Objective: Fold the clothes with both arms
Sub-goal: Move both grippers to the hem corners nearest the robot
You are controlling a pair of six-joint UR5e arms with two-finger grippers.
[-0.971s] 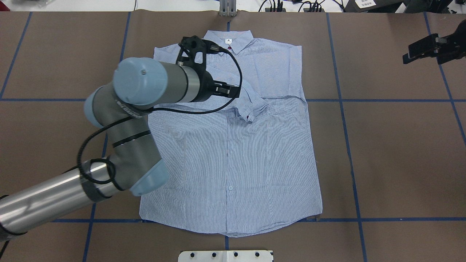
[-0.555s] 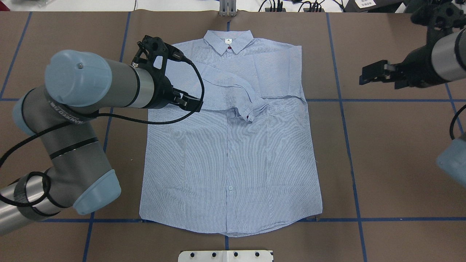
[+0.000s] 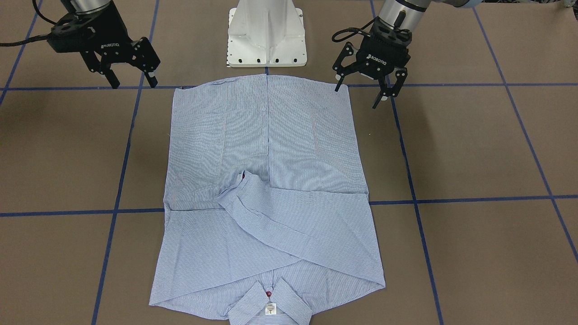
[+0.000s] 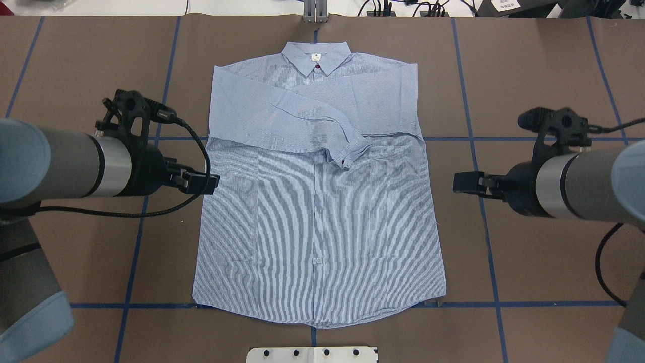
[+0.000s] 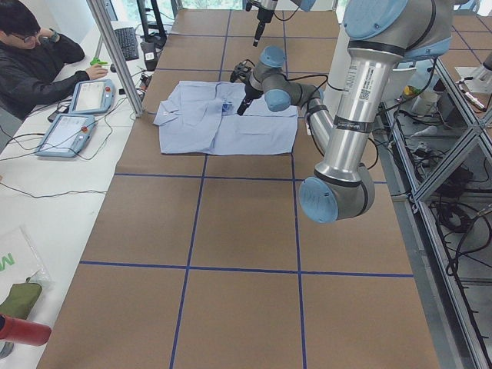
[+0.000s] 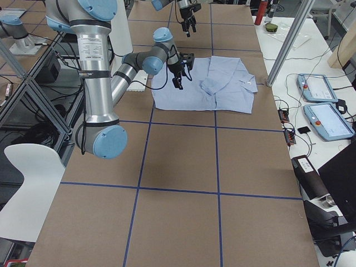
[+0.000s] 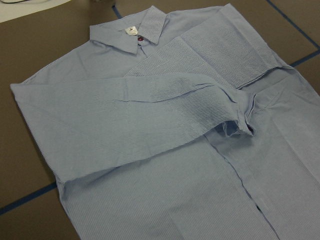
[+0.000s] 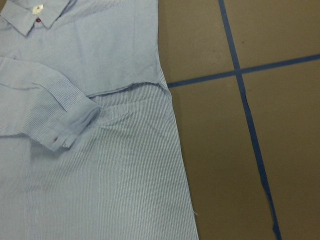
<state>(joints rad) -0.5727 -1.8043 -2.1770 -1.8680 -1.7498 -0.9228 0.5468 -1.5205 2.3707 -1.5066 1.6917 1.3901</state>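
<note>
Fingers of left gripper (image 3: 359, 96) and right gripper (image 3: 134, 85) spread wide, empty, apparently clear of shirt (image 3: 266, 135)

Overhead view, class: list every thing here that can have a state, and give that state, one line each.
Light blue-and-white striped button-up shirt: lying flat, front up, buttoned.
Shirt sleeves: both folded across the chest, one cuff lying on top.
Left arm's black two-finger gripper: open, empty, beside the shirt's edge.
Right arm's black two-finger gripper: open, empty, clear of the shirt.
</note>
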